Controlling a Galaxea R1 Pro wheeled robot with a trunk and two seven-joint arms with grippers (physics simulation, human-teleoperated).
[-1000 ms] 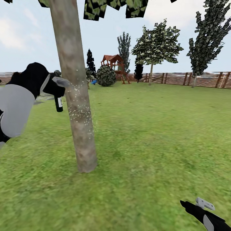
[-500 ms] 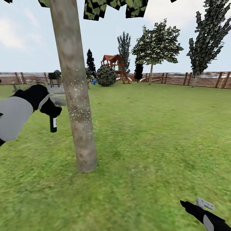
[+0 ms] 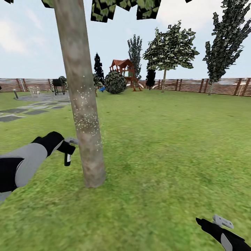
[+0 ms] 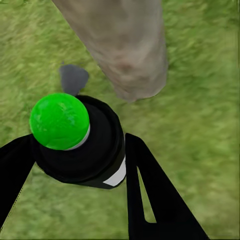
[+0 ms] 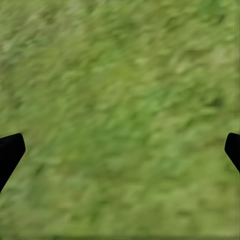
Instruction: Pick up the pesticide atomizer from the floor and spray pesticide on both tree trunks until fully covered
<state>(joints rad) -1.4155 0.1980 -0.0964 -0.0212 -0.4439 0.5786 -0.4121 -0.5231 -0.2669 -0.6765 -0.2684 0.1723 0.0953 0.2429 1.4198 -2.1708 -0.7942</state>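
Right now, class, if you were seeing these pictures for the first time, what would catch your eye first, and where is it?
The thick grey-brown tree trunk rises close in front at the left of the head view, flecked midway with pale specks. Beside its lower part the left gripper holds the dark pesticide atomizer, its bright green cap vivid in the left wrist view. Far behind, a red-roofed play tower stands before the wooden fence.

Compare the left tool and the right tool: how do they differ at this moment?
The left tool is shut on the pesticide atomizer; the right tool is open and holds nothing. The left tool is beside the tree trunk; the right tool hangs over bare lawn. Both have black fingers.
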